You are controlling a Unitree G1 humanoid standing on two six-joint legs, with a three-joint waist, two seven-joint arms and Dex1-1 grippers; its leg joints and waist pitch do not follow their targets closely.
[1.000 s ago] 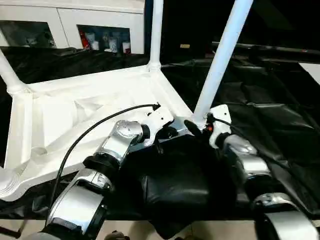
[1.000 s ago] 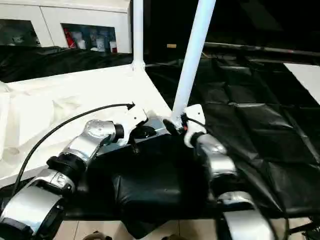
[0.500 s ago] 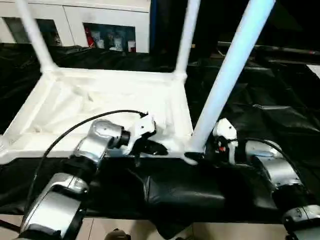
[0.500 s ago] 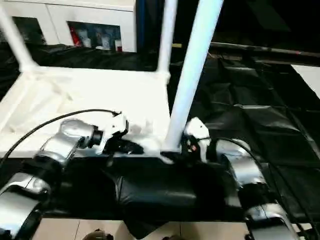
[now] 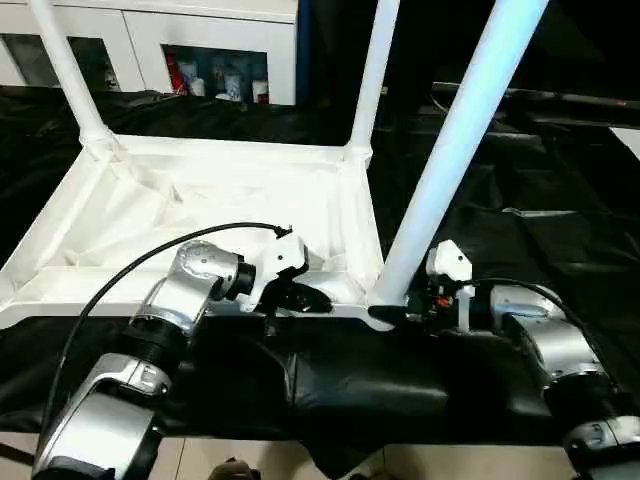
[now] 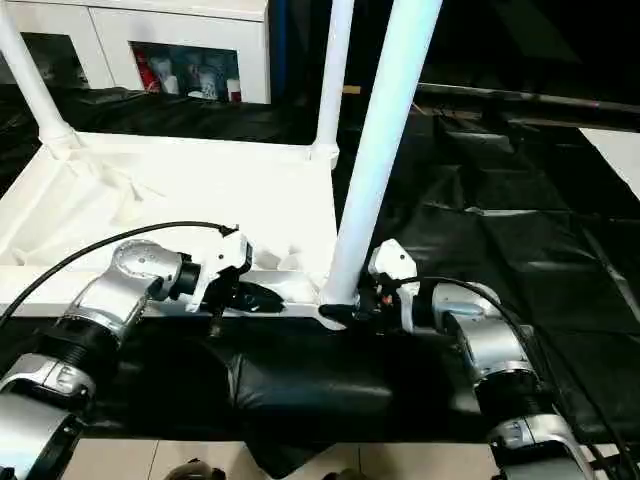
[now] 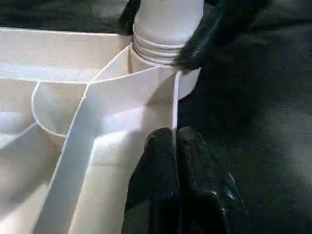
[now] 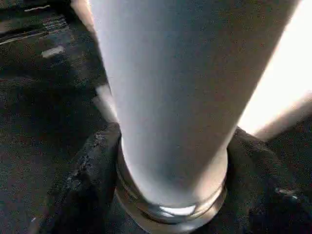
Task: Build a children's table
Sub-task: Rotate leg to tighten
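Far left of the head view: one leg point(image 5: 62, 70) stands upright in the upper-left corner socket of the tabletop point(image 5: 200, 200). The tabletop lies underside up on the black sheet point(image 5: 560, 220), ribs showing, filling the left and centre of the frame.

Lower left of centre: my left gripper point(image 5: 312, 298) is at the tabletop's near rim. Its two fingers point(image 7: 168, 161) are pressed together, pinching the thin rim wall just beside the near-right corner socket.

Upper centre: a second leg point(image 5: 372, 75) stands upright in the far-right socket.

Right of centre: a third leg point(image 5: 455, 140) rises tilted towards the upper right from the near-right socket. My right gripper point(image 5: 405, 313) is at its base, one black finger point(image 8: 80, 183) on each side of the tube, close around it. Whether the pads press on it I cannot tell.

Upper left background: a white cabinet point(image 5: 150, 30).
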